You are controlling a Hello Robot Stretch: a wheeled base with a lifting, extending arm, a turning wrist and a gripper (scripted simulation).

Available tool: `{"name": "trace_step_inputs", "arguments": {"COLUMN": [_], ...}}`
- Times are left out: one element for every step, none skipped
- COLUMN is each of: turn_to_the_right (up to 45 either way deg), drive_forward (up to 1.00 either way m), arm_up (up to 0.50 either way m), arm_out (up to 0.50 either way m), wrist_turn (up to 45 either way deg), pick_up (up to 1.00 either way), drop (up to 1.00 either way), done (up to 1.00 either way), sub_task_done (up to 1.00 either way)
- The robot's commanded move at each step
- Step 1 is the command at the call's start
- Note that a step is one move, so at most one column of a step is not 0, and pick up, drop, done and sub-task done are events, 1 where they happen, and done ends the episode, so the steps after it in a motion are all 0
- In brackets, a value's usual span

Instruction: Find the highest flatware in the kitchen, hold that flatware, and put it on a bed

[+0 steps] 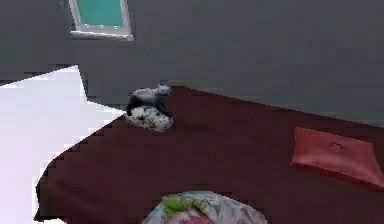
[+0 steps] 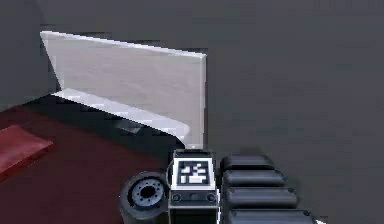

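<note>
A bed with a dark maroon cover [image 1: 230, 140] spreads across the forward view. Its cover [image 2: 90, 165] shows again at the arm side view's lower left. The arm's dark segmented bar [image 2: 255, 185] rises from the arm side view's bottom edge, with a white marked square [image 2: 195, 172] at its end. Left of that square sits the gripper's dark round body [image 2: 145, 196], over the bed's edge. Its far end is not clear to me, so I cannot tell whether it holds anything. No flatware can be made out.
A black-and-white spotted figure [image 1: 150, 108] lies on the bed near the grey wall. A red pillow [image 1: 338, 155] rests at the forward view's right and appears again [image 2: 20, 152] in the arm side view. A patterned bundle [image 1: 200, 210] lies at the bed's near edge. A white panel [image 2: 130, 80] stands behind the bed. A teal window [image 1: 100, 15] hangs high.
</note>
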Motion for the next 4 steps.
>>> {"name": "trace_step_inputs", "arguments": {"turn_to_the_right": [-45.0,-27.0,0.0,0.0], "drive_forward": [0.00,0.00,0.00,0.00], "arm_up": [0.00,0.00,0.00,0.00], "arm_out": [0.00,0.00,0.48,0.00], "wrist_turn": [0.0,0.0,0.0,45.0], "pick_up": [0.00,0.00,0.00,0.00], "drop": [0.00,0.00,0.00,0.00], "done": [0.00,0.00,0.00,0.00], "sub_task_done": [0.00,0.00,0.00,0.00]}}
